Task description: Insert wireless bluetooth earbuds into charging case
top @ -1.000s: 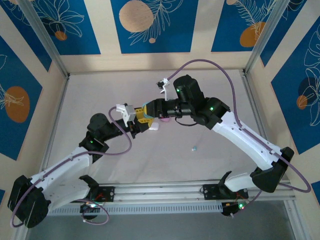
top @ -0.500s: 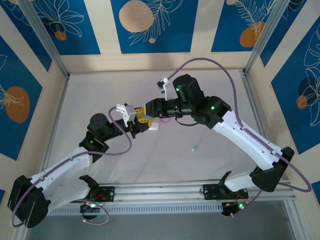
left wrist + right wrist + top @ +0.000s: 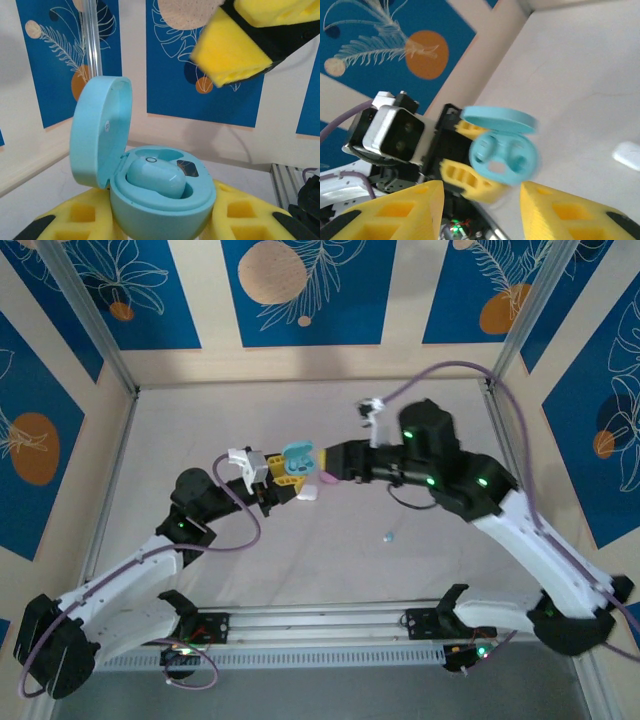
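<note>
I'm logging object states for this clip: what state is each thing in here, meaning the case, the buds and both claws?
cyan case: lid open, upright, gripped by the left claw.
seated bud: lying in its slot in the cyan case.
loose bud: lying on the table, apart from both arms.
left claw: shut on the cyan case.
right claw: open, empty, not touching the case.

cyan case (image 3: 505, 150) motion-blurred, white object (image 3: 626, 153) cut by edge
</note>
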`<move>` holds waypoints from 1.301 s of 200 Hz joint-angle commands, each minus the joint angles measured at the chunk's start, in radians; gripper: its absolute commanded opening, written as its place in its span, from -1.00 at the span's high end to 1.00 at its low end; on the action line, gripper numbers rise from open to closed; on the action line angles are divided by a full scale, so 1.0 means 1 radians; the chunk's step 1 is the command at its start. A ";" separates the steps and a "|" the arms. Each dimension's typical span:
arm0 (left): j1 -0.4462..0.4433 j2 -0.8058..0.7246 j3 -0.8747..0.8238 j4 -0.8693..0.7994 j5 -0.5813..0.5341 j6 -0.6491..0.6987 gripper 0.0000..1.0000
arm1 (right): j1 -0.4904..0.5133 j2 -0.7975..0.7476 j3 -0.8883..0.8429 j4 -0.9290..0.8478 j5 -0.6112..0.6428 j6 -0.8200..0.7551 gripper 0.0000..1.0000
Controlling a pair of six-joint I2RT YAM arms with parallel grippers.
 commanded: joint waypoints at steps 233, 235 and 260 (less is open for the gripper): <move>-0.013 -0.019 0.021 -0.004 0.005 -0.023 0.36 | -0.538 0.304 -0.774 0.094 -0.115 0.152 0.19; -0.012 -0.017 0.021 -0.004 0.008 -0.022 0.36 | -0.537 0.308 -0.773 0.095 -0.116 0.152 0.19; -0.012 0.017 0.024 0.001 0.062 -0.047 0.36 | -0.519 0.355 -0.759 0.108 -0.120 0.146 0.24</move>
